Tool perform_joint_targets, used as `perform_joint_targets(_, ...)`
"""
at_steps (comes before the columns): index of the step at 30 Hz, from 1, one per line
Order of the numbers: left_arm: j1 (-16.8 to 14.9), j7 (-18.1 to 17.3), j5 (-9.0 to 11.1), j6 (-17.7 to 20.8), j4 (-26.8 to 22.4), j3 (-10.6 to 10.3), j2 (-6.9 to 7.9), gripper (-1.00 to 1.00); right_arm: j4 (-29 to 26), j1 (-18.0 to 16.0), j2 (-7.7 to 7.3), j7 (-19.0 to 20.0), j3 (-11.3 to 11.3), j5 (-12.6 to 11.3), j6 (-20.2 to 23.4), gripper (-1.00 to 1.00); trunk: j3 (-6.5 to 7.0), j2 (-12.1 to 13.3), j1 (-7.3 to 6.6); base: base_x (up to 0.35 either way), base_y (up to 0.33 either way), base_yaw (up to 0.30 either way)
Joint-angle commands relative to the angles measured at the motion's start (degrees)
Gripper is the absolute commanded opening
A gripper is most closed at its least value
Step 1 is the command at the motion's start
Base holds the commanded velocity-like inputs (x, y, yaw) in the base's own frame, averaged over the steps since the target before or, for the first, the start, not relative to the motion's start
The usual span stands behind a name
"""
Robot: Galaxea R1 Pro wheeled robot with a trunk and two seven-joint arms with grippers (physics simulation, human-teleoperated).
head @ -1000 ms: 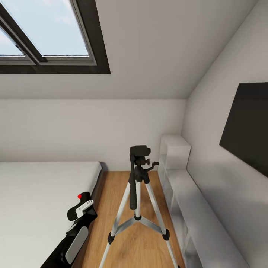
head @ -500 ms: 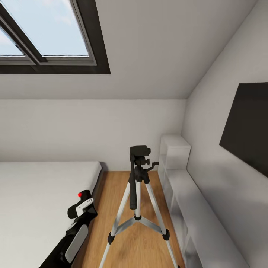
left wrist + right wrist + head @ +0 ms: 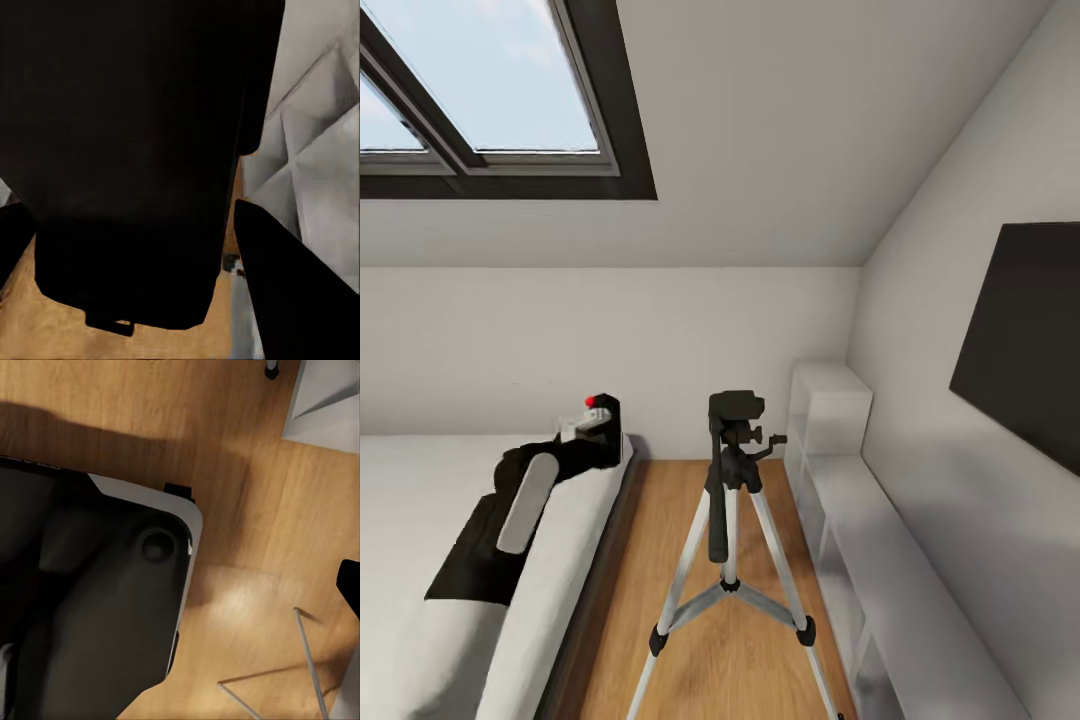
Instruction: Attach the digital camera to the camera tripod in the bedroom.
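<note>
The left gripper [image 3: 598, 425], clamped on the digital camera [image 3: 603, 412] (red dot up), has risen level with the camera tripod [image 3: 732, 500] head.

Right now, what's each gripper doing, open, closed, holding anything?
Left gripper: closed on the digital camera, raised beside the camera tripod.
Right gripper: only one dark fingertip shows; state cannot be told.

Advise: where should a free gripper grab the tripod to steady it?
Probably the camera tripod by its upright centre column just under the black pan head, approaching from the bed side. The splayed legs and the handle hanging in front crowd the other approaches.
</note>
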Motion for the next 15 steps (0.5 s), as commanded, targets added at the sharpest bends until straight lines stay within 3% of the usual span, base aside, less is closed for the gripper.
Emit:
perform_joint_targets(1, -8.11, 3.63, 0.90, 6.32, 2.79, 3.85, 0.21, -1.00, 0.13, -0.04, 0.00, 0.02, 0.21, 0.04, -0.23, 1.00, -0.04, -0.02, 0.03, 0.000, 0.000, 0.000)
perform_joint_targets(2, -12.15, 5.76, 0.91, 7.73, 6.66, 5.01, 0.39, -1.00, 0.12, -0.04, 0.00, -0.09, 0.21, 0.04, -0.26, 1.00, -0.04, -0.02, 0.03, 0.000, 0.000, 0.000)
perform_joint_targets(5, -19.17, 8.68, 1.08, 9.58, 12.93, 6.60, 0.42, -1.00, 0.11, -0.04, 0.01, -0.19, 0.27, 0.00, -0.24, 1.00, -0.04, -0.02, 0.03, 0.000, 0.000, 0.000)
perform_joint_targets(15, -28.78, 9.92, 1.74, 10.34, 18.74, 7.13, -0.89, -1.00, 0.11, -0.04, 0.01, -0.19, 0.36, -0.02, -0.20, 1.00, -0.04, -0.02, 0.03, 0.000, 0.000, 0.000)
